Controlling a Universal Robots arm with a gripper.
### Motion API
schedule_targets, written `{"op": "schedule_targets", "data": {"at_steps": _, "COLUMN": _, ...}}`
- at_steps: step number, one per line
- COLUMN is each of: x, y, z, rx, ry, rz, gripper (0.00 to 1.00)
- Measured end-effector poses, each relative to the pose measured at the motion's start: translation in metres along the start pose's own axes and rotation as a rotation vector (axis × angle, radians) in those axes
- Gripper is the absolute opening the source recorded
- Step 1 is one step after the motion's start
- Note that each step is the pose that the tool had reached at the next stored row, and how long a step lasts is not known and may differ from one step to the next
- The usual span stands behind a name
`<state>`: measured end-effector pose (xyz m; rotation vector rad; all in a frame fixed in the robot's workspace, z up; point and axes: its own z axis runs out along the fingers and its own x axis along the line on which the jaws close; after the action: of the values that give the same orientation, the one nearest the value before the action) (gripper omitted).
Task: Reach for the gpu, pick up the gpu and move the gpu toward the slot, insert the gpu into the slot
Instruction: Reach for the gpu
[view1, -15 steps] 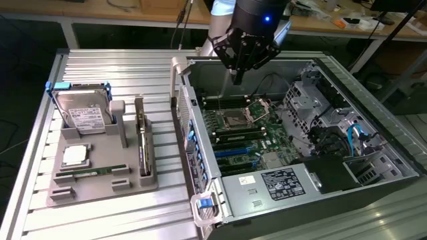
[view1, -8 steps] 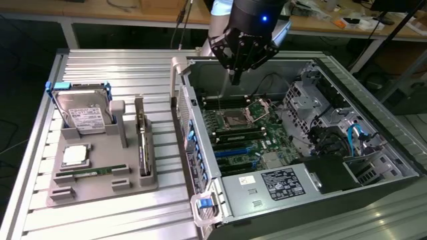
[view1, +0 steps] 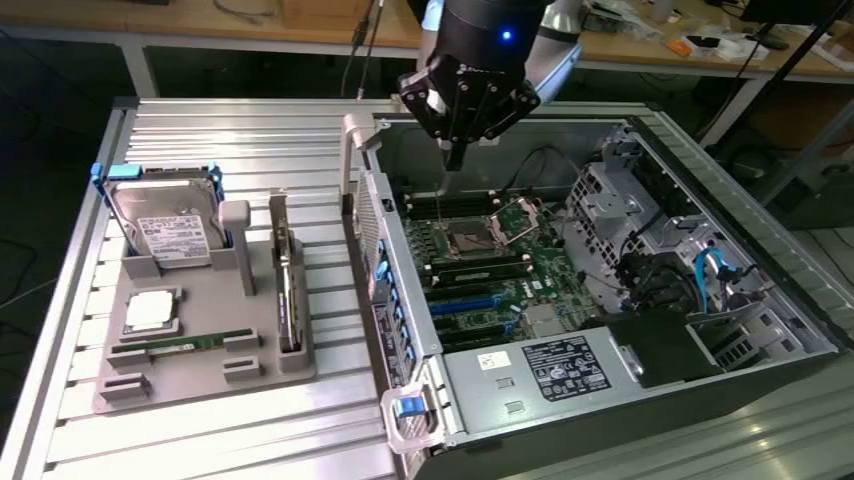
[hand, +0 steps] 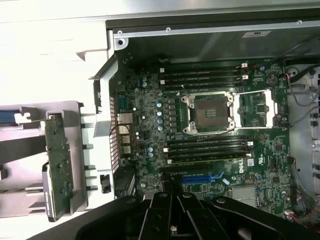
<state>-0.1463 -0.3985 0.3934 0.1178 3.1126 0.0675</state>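
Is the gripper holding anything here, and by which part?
Nothing. The gripper is shut and empty above the open case; the gpu stands on edge in its gray holder.

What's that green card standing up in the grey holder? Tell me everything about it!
That is the graphics card: a long, flat, green board dotted with tiny parts. It stands on its long edge in a groove of the grey, plastic-looking holder, beside the open computer case. Only the holder touches it. Its fan side cannot be made out.
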Motion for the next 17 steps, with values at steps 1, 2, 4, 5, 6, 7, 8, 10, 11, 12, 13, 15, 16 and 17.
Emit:
{"op": "schedule_targets", "data": {"at_steps": 1, "x": 0.002, "y": -0.0002, "z": 0.0000, "rx": -0.0002, "ry": -0.0001, "rz": 0.000, "gripper": 0.11}}
{"op": "schedule_targets", "data": {"at_steps": 2, "x": 0.005, "y": -0.0004, "z": -0.0001, "rx": -0.0001, "ry": -0.0001, "rz": 0.000, "gripper": 0.11}}
{"op": "schedule_targets", "data": {"at_steps": 4, "x": 0.009, "y": -0.0007, "z": -0.0002, "rx": -0.0002, "ry": -0.0001, "rz": 0.000, "gripper": 0.11}}
{"op": "schedule_targets", "data": {"at_steps": 5, "x": 0.012, "y": -0.0009, "z": -0.0002, "rx": -0.0002, "ry": -0.0001, "rz": 0.000, "gripper": 0.11}}
{"op": "schedule_targets", "data": {"at_steps": 6, "x": 0.014, "y": -0.0011, "z": -0.0004, "rx": -0.0001, "ry": 0.0000, "rz": 0.000, "gripper": 0.11}}
{"op": "schedule_targets", "data": {"at_steps": 7, "x": 0.016, "y": -0.0013, "z": -0.0004, "rx": -0.0001, "ry": -0.0001, "rz": 0.000, "gripper": 0.11}}
{"op": "schedule_targets", "data": {"at_steps": 8, "x": 0.021, "y": -0.0016, "z": -0.0005, "rx": -0.0002, "ry": -0.0001, "rz": 0.000, "gripper": 0.11}}
{"op": "schedule_targets", "data": {"at_steps": 10, "x": 0.026, "y": -0.0020, "z": -0.0007, "rx": -0.0001, "ry": -0.0001, "rz": 0.000, "gripper": 0.11}}
{"op": "schedule_targets", "data": {"at_steps": 11, "x": 0.029, "y": -0.0022, "z": -0.0008, "rx": -0.0001, "ry": 0.0000, "rz": 0.000, "gripper": 0.11}}
{"op": "schedule_targets", "data": {"at_steps": 12, "x": 0.032, "y": -0.0024, "z": -0.0009, "rx": 0.0000, "ry": 0.0000, "rz": 0.000, "gripper": 0.11}}
{"op": "schedule_targets", "data": {"at_steps": 13, "x": 0.036, "y": -0.0027, "z": -0.0010, "rx": -0.0001, "ry": 0.0000, "rz": 0.000, "gripper": 0.11}}
{"op": "schedule_targets", "data": {"at_steps": 15, "x": 0.042, "y": -0.0032, "z": -0.0011, "rx": -0.0001, "ry": -0.0001, "rz": 0.000, "gripper": 0.11}}
{"op": "schedule_targets", "data": {"at_steps": 16, "x": 0.045, "y": -0.0034, "z": -0.0012, "rx": -0.0002, "ry": -0.0001, "rz": 0.000, "gripper": 0.11}}
{"op": "schedule_targets", "data": {"at_steps": 17, "x": 0.049, "y": -0.0037, "z": -0.0013, "rx": -0.0001, "ry": -0.0001, "rz": 0.000, "gripper": 0.11}}
